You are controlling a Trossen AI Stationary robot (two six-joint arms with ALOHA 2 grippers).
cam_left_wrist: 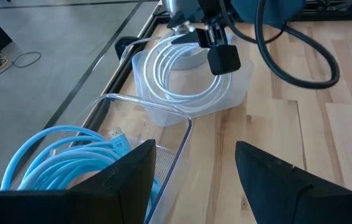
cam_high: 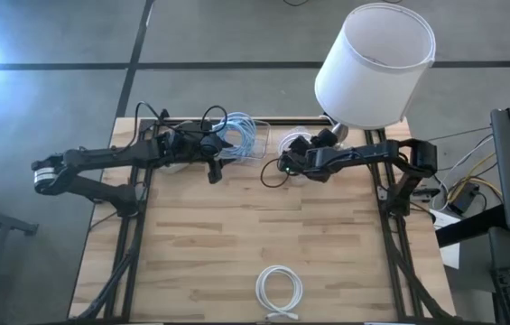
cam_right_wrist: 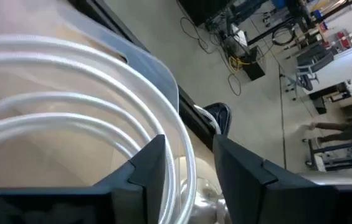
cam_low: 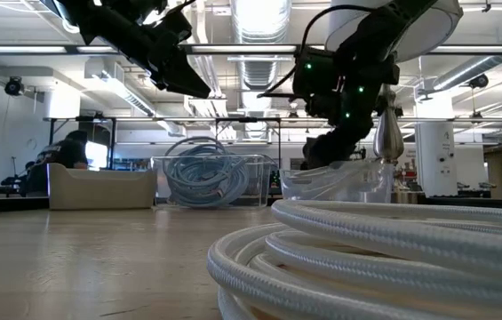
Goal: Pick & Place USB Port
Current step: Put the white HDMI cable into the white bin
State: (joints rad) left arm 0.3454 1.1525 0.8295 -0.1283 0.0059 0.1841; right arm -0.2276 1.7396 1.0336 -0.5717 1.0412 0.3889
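At tabletop's far edge (cam_high: 236,226), left to right: left gripper (cam_high: 213,171) hovering just beside clear bin (cam_left_wrist: 169,149) holding blue cable coil (cam_left_wrist: 57,158), jaws spread wide, gripping nothing. Next along, second clear bin (cam_left_wrist: 238,74) holding white cable coil (cam_left_wrist: 182,74); right gripper (cam_high: 292,162) reaching down into it, jaws parted a little, straddling white strand (cam_right_wrist: 182,168), closing contact not clear. Near front edge, loose white USB cable coil (cam_high: 279,291) lying well apart from both arms. White lampshade (cam_high: 374,63) hanging over right arm.
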